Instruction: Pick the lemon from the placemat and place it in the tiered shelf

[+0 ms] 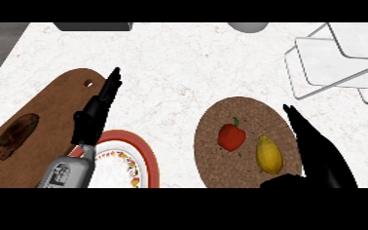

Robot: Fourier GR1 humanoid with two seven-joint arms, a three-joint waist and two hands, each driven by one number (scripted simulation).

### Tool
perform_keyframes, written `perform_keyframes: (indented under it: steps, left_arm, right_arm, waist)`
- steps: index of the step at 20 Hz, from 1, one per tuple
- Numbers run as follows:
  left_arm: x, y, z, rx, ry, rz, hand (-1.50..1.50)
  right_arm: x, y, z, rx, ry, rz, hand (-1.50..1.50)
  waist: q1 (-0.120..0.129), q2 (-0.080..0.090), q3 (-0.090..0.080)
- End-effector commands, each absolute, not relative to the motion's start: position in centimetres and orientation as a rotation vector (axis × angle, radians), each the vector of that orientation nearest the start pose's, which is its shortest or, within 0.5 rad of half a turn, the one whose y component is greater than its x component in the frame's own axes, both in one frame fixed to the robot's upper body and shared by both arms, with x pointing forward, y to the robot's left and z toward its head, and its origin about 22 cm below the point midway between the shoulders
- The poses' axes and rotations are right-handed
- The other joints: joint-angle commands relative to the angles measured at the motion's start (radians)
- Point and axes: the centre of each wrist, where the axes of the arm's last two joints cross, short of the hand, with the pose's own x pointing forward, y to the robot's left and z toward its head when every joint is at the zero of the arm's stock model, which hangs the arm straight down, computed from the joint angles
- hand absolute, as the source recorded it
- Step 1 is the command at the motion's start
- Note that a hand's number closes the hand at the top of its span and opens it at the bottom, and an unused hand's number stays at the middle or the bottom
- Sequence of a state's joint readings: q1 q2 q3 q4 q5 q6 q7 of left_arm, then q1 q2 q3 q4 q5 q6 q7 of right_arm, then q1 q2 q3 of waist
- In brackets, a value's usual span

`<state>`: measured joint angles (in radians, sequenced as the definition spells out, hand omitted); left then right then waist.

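Lemon (269, 155) on right half of round brown placemat (248, 108), toward near side, just right of red pepper (231, 136); apart from it by a thin strip of mat. Not yet lifted. Long axis near-to-far, far tip leaning slightly left.

Right hand (320, 156) directly right of lemon, over placemat's right edge. Open: fingers straight, pointing far and a little left; thumb spread leftward at near edge, just below lemon's near end. Holding nothing. Fingers roughly parallel to lemon's long axis, so palm side toward its long flank. Sliver of mat visible between fingers and fruit; probably no contact, though height of hand above mat hard to judge from this steep angle.

Left hand (87, 126) well away at left, over wooden board (57, 97), beside red-rimmed plate (147, 153). Also open, fingers straight, pointing far; resting. Dark brown item (18, 134) on board's left end, not identifiable.

Tiered shelf (323, 61) at far right: white wire frame, partly cut off by view's edge. Well apart from placemat, straight beyond right hand.

Judgement: approach stage, grasp not begun. Right hand clearly nearer to both lemon and shelf. Next move likely a short shift leftward, then closing across lemon's short width. Pepper close on lemon's other side: little room for fingertips, some risk of nudging it. Then lift and carry far-right to shelf.
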<state>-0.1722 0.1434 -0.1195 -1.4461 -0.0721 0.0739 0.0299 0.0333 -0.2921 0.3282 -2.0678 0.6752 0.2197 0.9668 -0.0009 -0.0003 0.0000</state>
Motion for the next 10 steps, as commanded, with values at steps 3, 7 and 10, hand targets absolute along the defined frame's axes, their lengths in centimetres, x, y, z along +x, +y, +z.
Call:
perform_keyframes:
  steps: [3,7,10]
  left_arm:
    - [28.5,23.4,2.3,0.117,-1.572,-0.244,0.0]
    - [27.8,22.3,1.3,0.117,-1.563,-0.277,0.0]
    - [28.5,21.8,1.2,0.114,-1.569,-0.265,0.0]
  right_arm:
    - [19.3,-21.5,9.2,-0.806,-0.937,0.725,-1.5]
    - [20.5,-19.9,7.9,-0.812,-0.932,0.724,-1.5]
    - [19.5,-18.7,8.3,-0.784,-0.927,0.706,-1.5]
  waist:
    - [-0.002,0.0,0.0]
    - [0.0,0.0,0.0]
    - [-0.002,0.0,0.0]
